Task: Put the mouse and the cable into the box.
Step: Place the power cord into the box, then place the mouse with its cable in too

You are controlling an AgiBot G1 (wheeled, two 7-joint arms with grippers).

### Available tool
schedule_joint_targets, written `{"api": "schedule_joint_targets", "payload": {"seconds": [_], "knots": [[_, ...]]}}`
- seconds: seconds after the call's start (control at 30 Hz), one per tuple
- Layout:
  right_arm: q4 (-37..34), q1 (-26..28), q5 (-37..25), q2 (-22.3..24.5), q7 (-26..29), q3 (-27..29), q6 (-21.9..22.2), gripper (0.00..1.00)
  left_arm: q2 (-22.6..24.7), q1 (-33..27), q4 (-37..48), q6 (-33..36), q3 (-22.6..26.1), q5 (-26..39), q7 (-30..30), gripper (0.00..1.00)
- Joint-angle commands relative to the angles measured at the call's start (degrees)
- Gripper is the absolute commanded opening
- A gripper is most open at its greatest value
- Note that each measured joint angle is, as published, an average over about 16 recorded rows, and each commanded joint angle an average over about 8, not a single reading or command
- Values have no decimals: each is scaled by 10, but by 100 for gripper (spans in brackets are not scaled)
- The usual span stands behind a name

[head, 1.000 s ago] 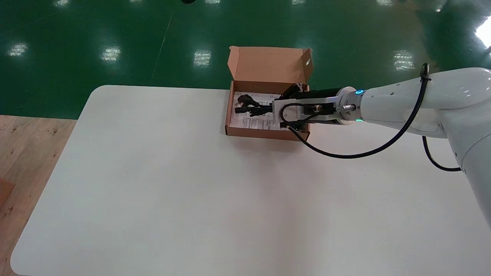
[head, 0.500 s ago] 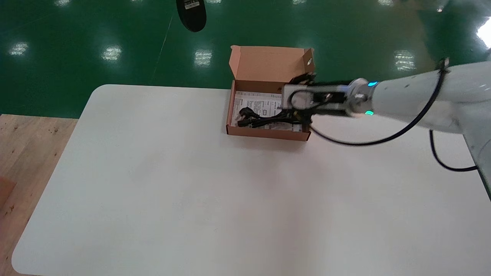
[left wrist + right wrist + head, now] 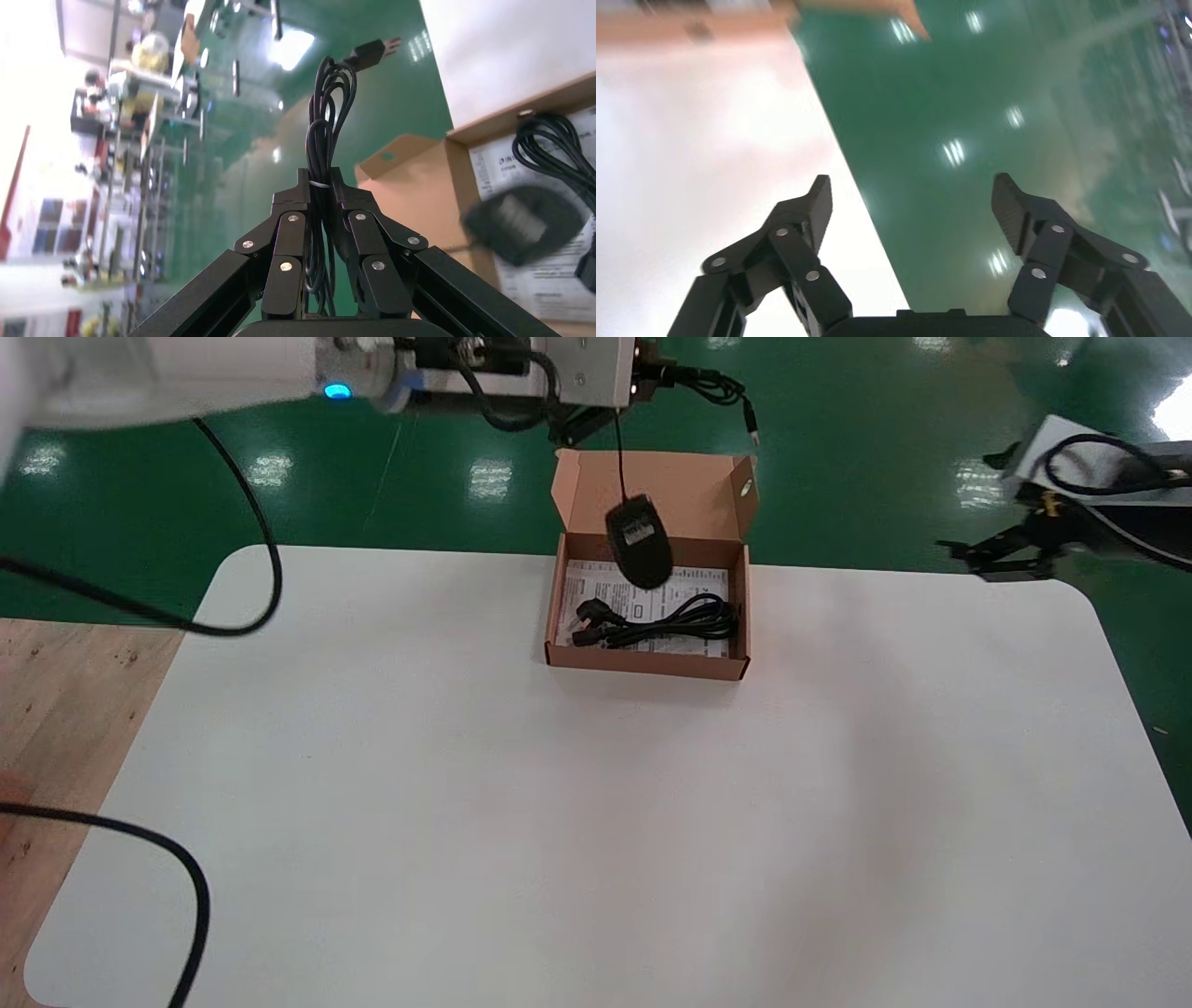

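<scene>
Overhead, left pincer (image 3: 321,184) clenches mouse cord (image 3: 320,133); mouse (image 3: 639,544) dangles above box (image 3: 652,665); label (image 3: 638,532) illegible; right pincer (image 3: 912,189) spread.

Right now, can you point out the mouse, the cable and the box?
mouse (image 3: 639,542): head view, middle of its body, dangling from the left gripper (image 3: 322,188).
cable (image 3: 656,629): head view, its bundled middle.
box (image 3: 644,663): head view, front wall.

Looks like a factory hall or robotics lab: glossy green epoxy floor (image 3: 931,421), white worktable (image 3: 559,822), cluttered equipment racks (image 3: 133,119) far off, wooden boards (image 3: 65,682) on the left.
</scene>
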Motion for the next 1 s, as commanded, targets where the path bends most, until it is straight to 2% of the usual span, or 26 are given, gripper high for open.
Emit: {"api": "schedule_joint_targets", "payload": {"seconds": [0.03,0.3,0.53,0.83,1.0], "knots": [[-1,8,-7,22,1,-5,-1,100,6,27,-3,-28,-3,-15,13,0],[1,23,-26,69,8,-19,4,100,8,109,-51,-108,42,-76,-4,0],[5,39,-40,97,16,-29,2,100,6,150,-68,-119,91,-125,-39,0],[10,61,-58,123,23,-42,-14,100,3,169,-61,-110,150,-145,-64,0],[12,68,-67,133,23,-48,-41,100,3,163,-58,-123,179,-138,-58,0]]}}
